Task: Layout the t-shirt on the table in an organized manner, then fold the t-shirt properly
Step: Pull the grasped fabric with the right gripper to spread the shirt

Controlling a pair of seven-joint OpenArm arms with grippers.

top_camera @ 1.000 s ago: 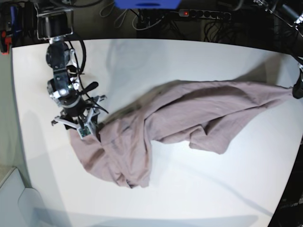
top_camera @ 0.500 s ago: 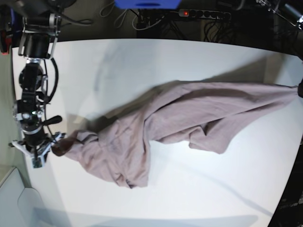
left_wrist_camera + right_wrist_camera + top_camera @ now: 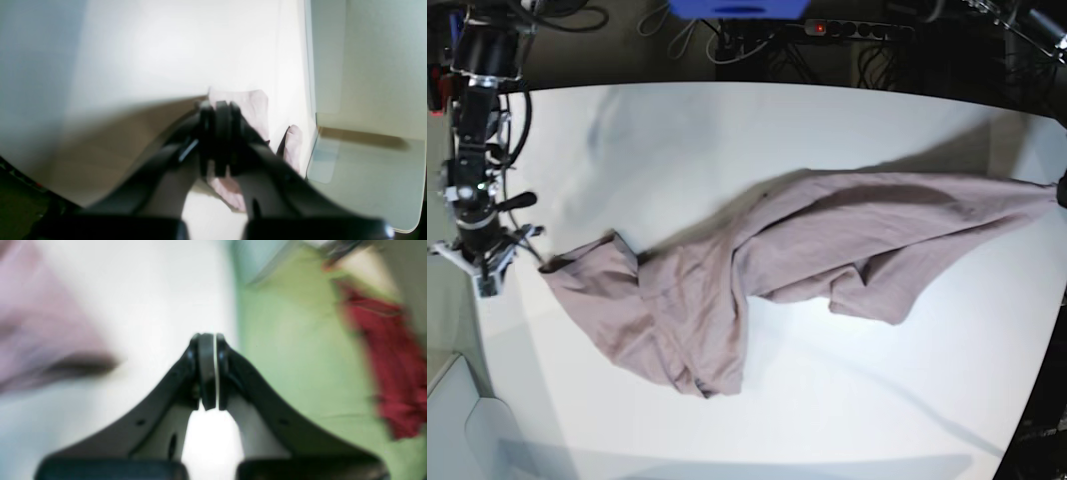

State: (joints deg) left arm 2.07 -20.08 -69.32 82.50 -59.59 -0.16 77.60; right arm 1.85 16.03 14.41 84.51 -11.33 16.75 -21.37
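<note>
I am spreading the t-shirt [image 3: 767, 270] across the white counter [image 3: 727, 130], stretched from left edge to far right. My left claw [image 3: 218, 140] is clamping its right end; my right claw [image 3: 208, 371] is pinched closed, empty, by the left corner [image 3: 552, 268], likely needing regrasping.

1 t-shirt [image 3: 757, 270], dusty pink, runs from the left-centre to the right edge of the base view. 1 white table [image 3: 847, 400] fills most of that frame. 2 grippers: 1 at the left edge [image 3: 489, 275], 1 barely showing at the far right edge (mostly cut off). 1 power strip [image 3: 857, 30] at the top.
</note>
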